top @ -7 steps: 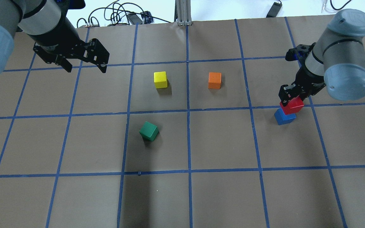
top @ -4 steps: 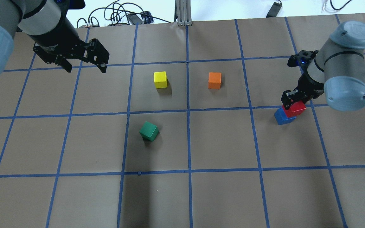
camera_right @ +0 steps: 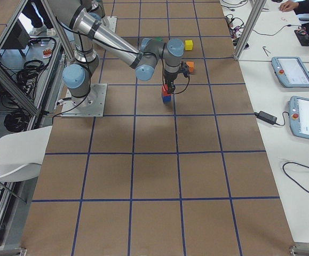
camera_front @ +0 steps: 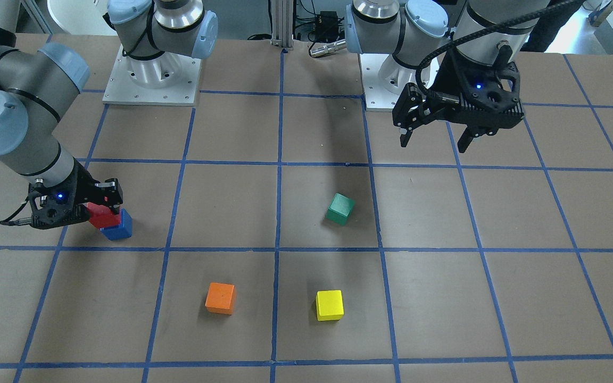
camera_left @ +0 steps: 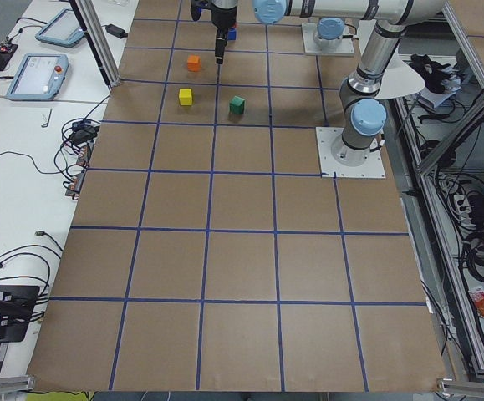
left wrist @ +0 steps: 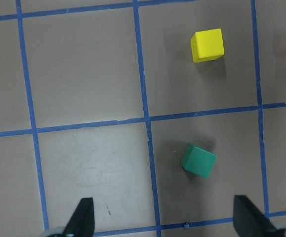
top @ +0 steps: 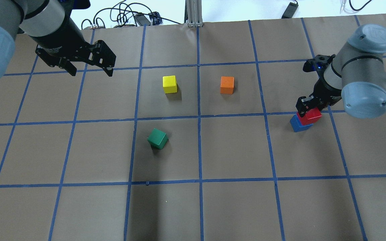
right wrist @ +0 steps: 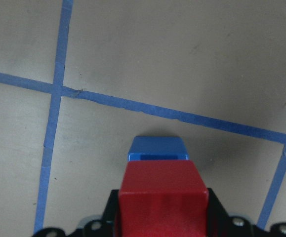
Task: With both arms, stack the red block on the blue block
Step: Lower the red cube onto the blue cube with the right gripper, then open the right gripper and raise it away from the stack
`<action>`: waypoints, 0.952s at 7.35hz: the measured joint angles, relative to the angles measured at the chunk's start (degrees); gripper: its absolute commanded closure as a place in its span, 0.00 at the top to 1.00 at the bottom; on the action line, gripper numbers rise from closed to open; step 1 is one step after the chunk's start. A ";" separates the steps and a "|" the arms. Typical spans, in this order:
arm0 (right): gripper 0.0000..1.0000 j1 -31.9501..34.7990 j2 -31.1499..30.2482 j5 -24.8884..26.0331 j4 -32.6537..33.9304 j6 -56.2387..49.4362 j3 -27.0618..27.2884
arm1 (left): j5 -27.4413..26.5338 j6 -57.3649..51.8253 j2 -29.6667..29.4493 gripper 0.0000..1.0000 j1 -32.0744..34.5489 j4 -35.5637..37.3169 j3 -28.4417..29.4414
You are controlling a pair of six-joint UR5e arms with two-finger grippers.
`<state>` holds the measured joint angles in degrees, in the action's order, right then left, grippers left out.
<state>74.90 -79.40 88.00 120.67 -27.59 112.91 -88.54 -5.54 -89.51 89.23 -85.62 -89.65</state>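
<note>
Right gripper point(top: 308, 107) clamped red block point(top: 311, 116), set offset atop blue block point(top: 298, 125); left gripper point(top: 90, 72) hung open, well apart.

Red block point(camera_front: 99, 216) on blue block point(camera_front: 120, 230), between right gripper's point(camera_front: 101, 211) fingers point(camera_front: 111, 193)

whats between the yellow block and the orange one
Nothing but bare table and one blue tape line, shown in the overhead view.

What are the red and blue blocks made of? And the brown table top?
The red block is probably painted wood, maybe plastic: flat solid colour, dull faces, sharp edges, no shine. The blue block looks the same kind, with the same dull paint. The table top looks like brown paper, matte and faintly scuffed, with blue tape stuck on in lines.
</note>
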 measured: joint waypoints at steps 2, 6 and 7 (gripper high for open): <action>0.05 0.05 0.41 -0.07 0.18 0.06 -0.05 | 0.08 0.00 -0.02 1.00 -0.02 0.04 0.04; 0.72 0.04 0.81 0.02 0.35 0.08 0.00 | 0.17 0.00 -0.04 1.00 -0.01 0.10 0.05; 0.80 0.03 0.82 -0.08 0.35 0.10 0.01 | 0.16 0.00 -0.04 1.00 0.02 0.10 0.04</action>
<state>74.94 -78.58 87.92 121.02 -27.49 112.93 -88.38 -5.54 -89.55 89.26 -85.52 -89.62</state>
